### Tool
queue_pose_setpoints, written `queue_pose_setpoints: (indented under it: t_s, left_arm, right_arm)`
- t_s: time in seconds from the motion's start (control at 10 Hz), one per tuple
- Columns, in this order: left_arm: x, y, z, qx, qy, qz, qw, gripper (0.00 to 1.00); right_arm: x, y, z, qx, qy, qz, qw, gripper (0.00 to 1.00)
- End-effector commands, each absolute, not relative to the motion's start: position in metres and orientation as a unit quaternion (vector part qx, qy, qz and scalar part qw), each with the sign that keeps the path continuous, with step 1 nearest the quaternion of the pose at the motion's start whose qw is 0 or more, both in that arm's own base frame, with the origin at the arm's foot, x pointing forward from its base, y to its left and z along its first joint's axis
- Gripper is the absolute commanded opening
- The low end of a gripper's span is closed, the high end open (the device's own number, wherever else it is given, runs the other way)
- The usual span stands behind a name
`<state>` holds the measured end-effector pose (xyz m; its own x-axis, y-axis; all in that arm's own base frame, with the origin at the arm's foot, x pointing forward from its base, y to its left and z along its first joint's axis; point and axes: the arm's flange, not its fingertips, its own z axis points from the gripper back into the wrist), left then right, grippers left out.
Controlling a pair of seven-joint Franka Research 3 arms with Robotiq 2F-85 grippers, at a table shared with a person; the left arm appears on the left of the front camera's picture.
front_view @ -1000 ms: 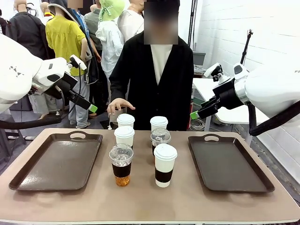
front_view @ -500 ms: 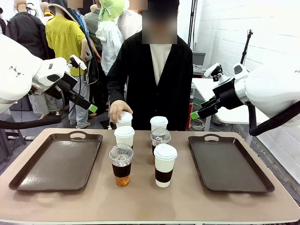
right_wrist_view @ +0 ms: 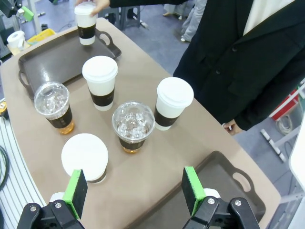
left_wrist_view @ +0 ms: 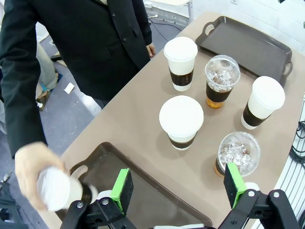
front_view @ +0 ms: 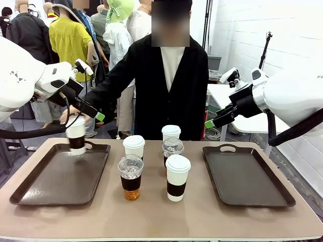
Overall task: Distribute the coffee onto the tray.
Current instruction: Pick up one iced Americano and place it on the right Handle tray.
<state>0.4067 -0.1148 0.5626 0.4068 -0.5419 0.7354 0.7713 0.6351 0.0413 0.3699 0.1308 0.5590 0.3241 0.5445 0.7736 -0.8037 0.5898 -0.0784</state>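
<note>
Just begun: one white cup (front_view: pixel 76 138) is at the left tray (front_view: pixel 50 186)
The person's hand (front_view: pixel 70 113) holds it just over the tray's far end. Five cups (front_view: pixel 133 146) wait in the middle, the right tray (front_view: pixel 247 181) is bare. The left gripper (left_wrist_view: pixel 177 172) and right gripper (right_wrist_view: pixel 133 174) are spread wide, holding nothing.

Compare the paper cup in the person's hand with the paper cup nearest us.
The held cup is gripped from above by the person's hand at the left tray's far end; the near cup stands untouched on the table. The held cup looks motion-blurred; the near cup is sharp. Both are white, lidded, brown-banded.
</note>
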Motion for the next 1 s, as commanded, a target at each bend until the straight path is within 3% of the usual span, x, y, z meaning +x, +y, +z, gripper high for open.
queue_pose_setpoints:
  t_s: [0.0,0.6,0.9]
  left_arm:
    - [0.407,-0.114,0.562,-0.158,-0.370,-0.398,0.825,1.00]
    - [0.407,-0.114,0.562,-0.158,-0.370,-0.398,0.825,1.00]
    - [0.407,-0.114,0.562,-0.158,-0.370,-0.398,0.825,1.00]
  right_arm:
    - [0.377,0.124,0.565,0.173,-0.395,0.432,0.792,1.00]
    - [0.420,0.083,0.559,0.256,-0.391,0.501,0.728,1.00]
    - [0.425,0.060,0.529,0.287,-0.440,0.511,0.680,1.00]
